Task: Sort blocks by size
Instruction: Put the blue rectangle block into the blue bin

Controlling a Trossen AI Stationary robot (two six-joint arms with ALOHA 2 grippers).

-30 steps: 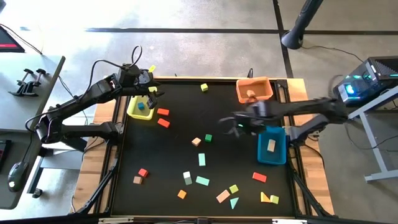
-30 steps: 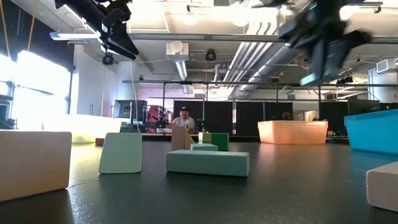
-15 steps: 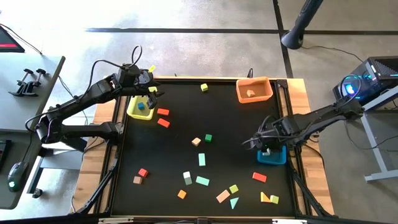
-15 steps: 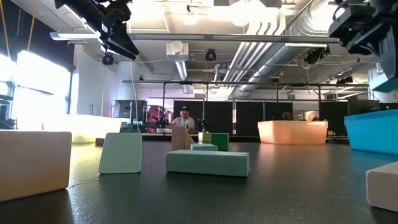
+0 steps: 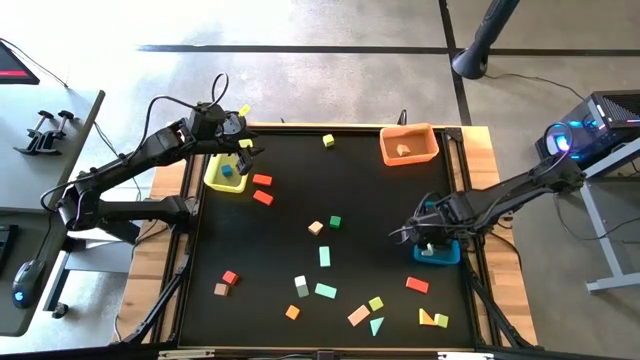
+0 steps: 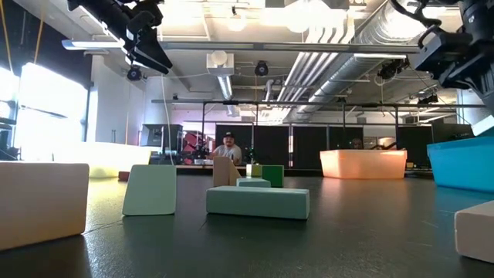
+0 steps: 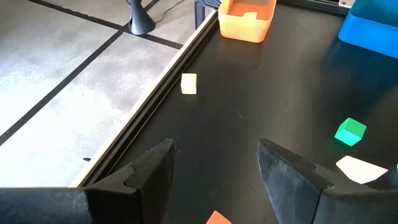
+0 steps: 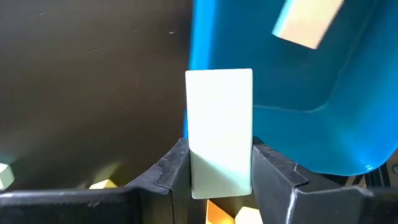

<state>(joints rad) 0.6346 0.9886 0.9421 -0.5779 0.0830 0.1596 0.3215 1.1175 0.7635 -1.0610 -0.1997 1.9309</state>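
Small wooden blocks lie scattered on the black table (image 5: 290, 245). Among them are a mint bar (image 5: 324, 256), a green cube (image 5: 335, 221), red blocks (image 5: 263, 197) and a yellow cube (image 5: 328, 141). My right gripper (image 5: 422, 237) is shut on a pale mint bar (image 8: 219, 124). It hangs over the left rim of the blue bin (image 5: 440, 252), which holds a tan bar (image 8: 307, 23). My left gripper (image 5: 246, 152) is open and empty, raised over the yellow bin (image 5: 224, 175). A blue cube (image 5: 227, 171) lies in that bin. My right gripper pinches the pale mint bar by its two long sides (image 8: 194, 163) between its two fingers (image 8: 271, 172), near one end. The fingers point down from above and lie across the bar. The bar sticks out past the fingertips, lifted clear over the blue bin's rim (image 8: 191, 93).
The orange bin (image 5: 409, 146) at the far right holds a tan piece. More blocks lie along the near edge: red (image 5: 417, 285), yellow (image 5: 432, 319), orange (image 5: 292, 312) and tan (image 5: 358, 316). The table's raised rim (image 7: 155, 93) runs beside my left gripper.
My right gripper has carried the mint bar from the table's middle toward the right and near edges. It now stands over the blue bin's left rim and has slowed there. The left arm has kept still.
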